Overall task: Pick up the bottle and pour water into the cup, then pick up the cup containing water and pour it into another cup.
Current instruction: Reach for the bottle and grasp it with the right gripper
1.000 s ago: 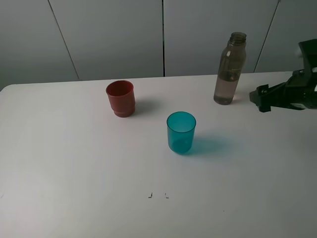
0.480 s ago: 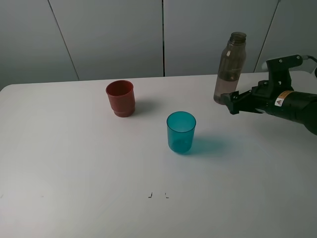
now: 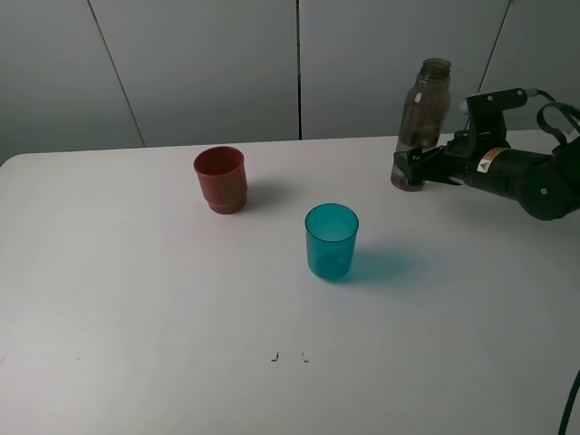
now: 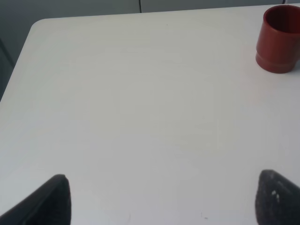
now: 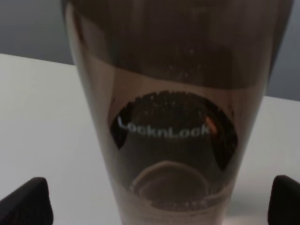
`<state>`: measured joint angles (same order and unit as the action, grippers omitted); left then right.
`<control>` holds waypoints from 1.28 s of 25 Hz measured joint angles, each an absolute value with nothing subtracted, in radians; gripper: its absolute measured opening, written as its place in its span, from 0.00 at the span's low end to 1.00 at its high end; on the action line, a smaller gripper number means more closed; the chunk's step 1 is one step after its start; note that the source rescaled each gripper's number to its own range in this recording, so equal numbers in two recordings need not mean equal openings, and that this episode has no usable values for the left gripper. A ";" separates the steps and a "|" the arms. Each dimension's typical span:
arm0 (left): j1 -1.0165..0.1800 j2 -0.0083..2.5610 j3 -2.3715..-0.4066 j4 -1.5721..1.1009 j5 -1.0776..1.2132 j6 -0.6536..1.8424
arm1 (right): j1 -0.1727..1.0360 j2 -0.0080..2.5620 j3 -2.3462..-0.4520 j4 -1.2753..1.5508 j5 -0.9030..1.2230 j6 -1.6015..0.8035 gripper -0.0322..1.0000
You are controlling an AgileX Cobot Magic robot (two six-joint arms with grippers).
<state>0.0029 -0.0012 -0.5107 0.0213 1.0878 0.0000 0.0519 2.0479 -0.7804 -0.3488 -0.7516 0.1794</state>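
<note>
Bottle (image 3: 426, 104): upright at the far right of the desk (image 3: 136, 308), uncapped, with its lower part lighter than the upper part. You have the right fingers (image 5: 26, 201) spread as wide as they go, one on each side of the bottle's lower body. The wrist view shows bare desk between each tip and the plastic, so nothing is gripped. Your right arm (image 3: 521, 177) reaches in from the right edge, roughly level.

Teal cup (image 3: 331, 240): upright near the middle of the desk, nearer than the bottle and to its left, well apart from it.

Red cup (image 3: 220, 178): upright, farther back and left of the teal cup.

Your left fingers (image 4: 51, 204) stand wide apart over bare desk and hold nothing. The red cup sits well ahead of them.
</note>
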 joint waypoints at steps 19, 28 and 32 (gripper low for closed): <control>0.003 -0.001 -0.511 0.021 1.088 0.000 | 0.051 2.135 -0.887 -0.345 -0.766 0.179 1.00; 0.003 -0.001 -0.511 0.021 1.088 0.000 | 0.051 2.179 -0.943 -0.347 -0.772 0.220 1.00; 0.003 -0.001 -0.511 0.021 1.088 0.000 | 0.051 2.186 -0.967 -0.347 -0.772 0.239 1.00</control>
<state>0.0029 -0.0012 -0.5107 0.0213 1.0878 0.0000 0.0515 2.1857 -0.9675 -0.3470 -0.7724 0.2391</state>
